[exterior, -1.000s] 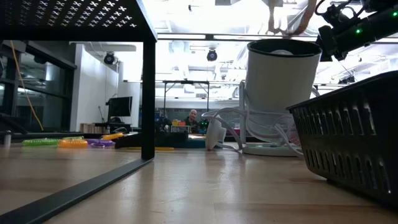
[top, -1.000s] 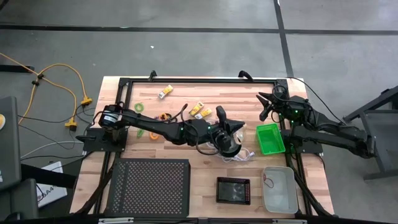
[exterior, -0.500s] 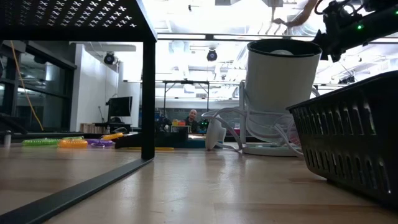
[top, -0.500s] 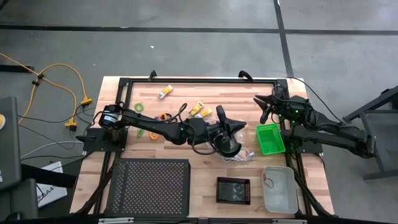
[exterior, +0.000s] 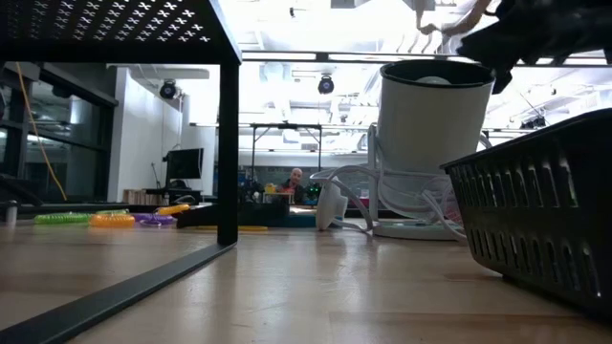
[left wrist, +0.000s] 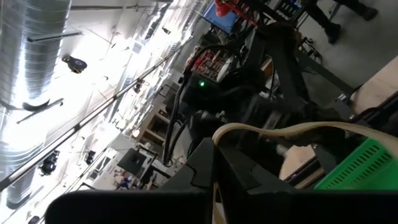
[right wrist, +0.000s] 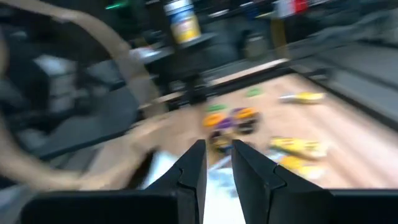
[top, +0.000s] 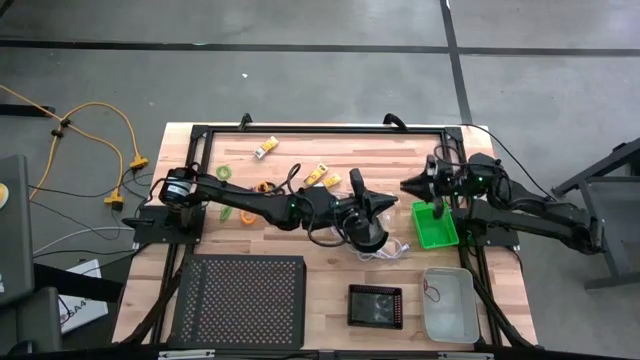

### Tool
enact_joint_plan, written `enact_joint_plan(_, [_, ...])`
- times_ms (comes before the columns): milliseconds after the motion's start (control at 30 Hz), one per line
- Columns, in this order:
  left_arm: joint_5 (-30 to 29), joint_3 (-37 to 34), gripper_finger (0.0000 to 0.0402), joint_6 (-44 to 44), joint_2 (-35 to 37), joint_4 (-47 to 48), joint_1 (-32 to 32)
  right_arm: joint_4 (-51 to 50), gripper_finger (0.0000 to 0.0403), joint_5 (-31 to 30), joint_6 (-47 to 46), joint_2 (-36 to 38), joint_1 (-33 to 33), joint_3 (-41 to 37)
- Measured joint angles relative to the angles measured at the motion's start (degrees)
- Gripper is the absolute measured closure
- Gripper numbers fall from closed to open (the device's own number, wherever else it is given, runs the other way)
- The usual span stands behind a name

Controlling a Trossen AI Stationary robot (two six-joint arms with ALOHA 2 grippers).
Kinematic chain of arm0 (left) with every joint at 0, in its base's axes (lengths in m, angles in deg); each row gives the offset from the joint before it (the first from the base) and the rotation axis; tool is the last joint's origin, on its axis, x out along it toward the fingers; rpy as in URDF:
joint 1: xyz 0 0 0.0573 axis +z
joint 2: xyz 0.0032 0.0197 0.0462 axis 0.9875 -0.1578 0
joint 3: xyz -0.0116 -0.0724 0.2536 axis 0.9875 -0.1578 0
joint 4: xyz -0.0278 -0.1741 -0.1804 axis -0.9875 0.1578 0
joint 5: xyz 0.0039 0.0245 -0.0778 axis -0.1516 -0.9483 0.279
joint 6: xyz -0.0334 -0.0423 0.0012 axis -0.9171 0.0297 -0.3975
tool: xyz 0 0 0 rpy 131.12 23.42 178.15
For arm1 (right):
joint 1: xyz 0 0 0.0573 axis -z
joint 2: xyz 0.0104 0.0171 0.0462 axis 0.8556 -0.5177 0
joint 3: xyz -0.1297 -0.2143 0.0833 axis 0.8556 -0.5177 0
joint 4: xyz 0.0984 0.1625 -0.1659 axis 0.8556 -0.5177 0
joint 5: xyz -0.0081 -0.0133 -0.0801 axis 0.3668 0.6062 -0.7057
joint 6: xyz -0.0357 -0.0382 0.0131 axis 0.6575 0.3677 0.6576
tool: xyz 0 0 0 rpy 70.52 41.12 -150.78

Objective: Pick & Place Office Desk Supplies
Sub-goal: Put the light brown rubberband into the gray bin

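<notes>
My left gripper (top: 388, 204) hangs shut above the round white-and-black object (top: 365, 236) at mid-table, holding a brown loop (left wrist: 280, 128). The loop runs from its fingertips toward my right arm. My right gripper (top: 406, 186) points level at the left one from the table's right, its fingers (right wrist: 193, 163) a little apart with nothing seen between them. The loop (right wrist: 118, 59) passes blurred beside that gripper; I cannot tell whether they touch. Yellow-and-white packs (top: 318, 177) and small coloured loops (top: 264, 189) lie on the wood behind. My left gripper pinches one end of the brown loop (left wrist: 216, 134) between its two fingertips. The fingers point about level toward the table's right side. The loop is lifted clear of the table and arches away from the fingers toward the right arm.
A green tray (top: 433, 222) stands just below the right gripper. A clear tray (top: 448, 300), a small black tray (top: 375, 305) and a black mesh tray (top: 240, 298) line the near edge. A white cord (top: 397, 249) trails from the round object. A black frame rail (top: 320, 128) borders the table.
My right gripper has swung round from pointing at the table's far left to pointing straight at the left gripper, rolling as it turned, and its tips have come closer to it. In the low view the brown loop's hanging part has risen and flattened.
</notes>
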Motion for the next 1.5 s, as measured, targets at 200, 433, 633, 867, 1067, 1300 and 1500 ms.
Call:
enact_joint_plan(200, [0.0, 0.0, 0.0401, 0.0, 0.0, 0.0, 0.0, 0.3, 0.0339, 6.3, 0.1, 0.0, -2.3, 0.0])
enact_joint_plan(433, [0.0, 0.0, 0.0401, -0.2, 0.0, 0.0, 0.0, 0.5, 0.0333, 6.9, 3.1, 0.0, -5.6, 0.0])
enact_joint_plan(633, [0.0, 0.0, 0.0401, -0.2, 0.0, 0.0, 0.0, 1.8, 0.0289, 6.3, 3.2, -0.9, -8.8, 0.0])
enact_joint_plan(867, [0.0, 0.0, 0.0401, -0.2, 0.0, 0.1, 0.1, 4.4, 0.0247, 3.0, 3.3, -2.7, -13.1, 0.0])
enact_joint_plan(1067, [0.0, 0.0, 0.0401, -0.5, 0.0, 0.1, 0.8, 8.2, 0.0241, 1.5, 3.7, -5.8, -16.6, 0.0])
enact_joint_plan(1300, [-0.2, -0.1, 0.0401, -1.7, 0.0, 0.5, 1.6, 10.4, 0.0243, 1.5, 3.7, -7.6, -18.9, 0.0])
enact_joint_plan(1500, [-0.9, -0.1, 0.0401, -0.6, 0.0, 0.4, 0.9, 10.5, 0.0243, 1.9, 3.7, -7.7, -18.9, 0.0])
